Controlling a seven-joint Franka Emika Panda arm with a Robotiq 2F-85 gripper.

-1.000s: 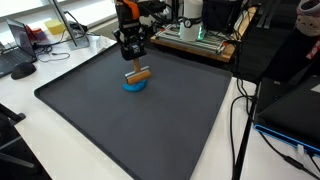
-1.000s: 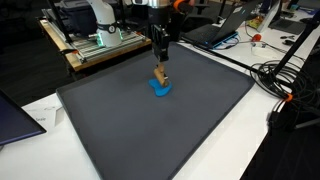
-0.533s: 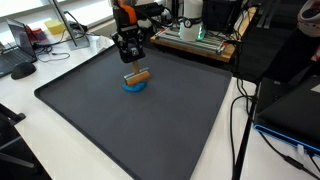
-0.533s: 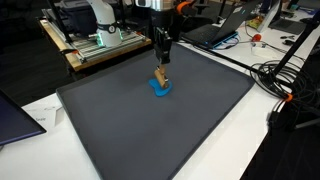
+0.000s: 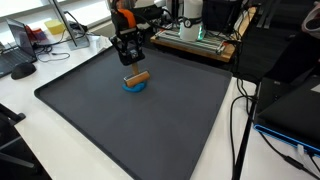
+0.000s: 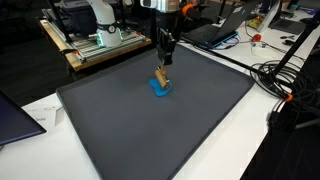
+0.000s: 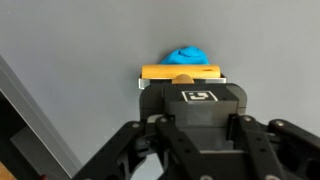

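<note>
A tan wooden roller (image 5: 136, 77) (image 6: 161, 78) rests on a small blue dough-like lump (image 5: 134, 86) (image 6: 160, 89) on a dark grey mat (image 5: 150, 130) (image 6: 150, 135). My gripper (image 5: 132, 64) (image 6: 163, 66) points straight down over them, its fingers holding the handle of the roller. In the wrist view the roller (image 7: 180, 72) lies crosswise beyond the gripper's black body. The blue thing (image 7: 187, 53) shows past it, and the fingertips themselves are hidden.
A machine on a wooden board (image 5: 195, 38) (image 6: 95, 40) stands behind the mat. Cables (image 6: 285, 80) and a dark screen (image 5: 290, 100) lie along one side of the white table. A mouse (image 5: 22, 70) and a laptop corner (image 6: 15, 118) sit off the mat.
The gripper and the roller have shifted very slightly sideways over the blue thing. The jaws have stayed about half open.
</note>
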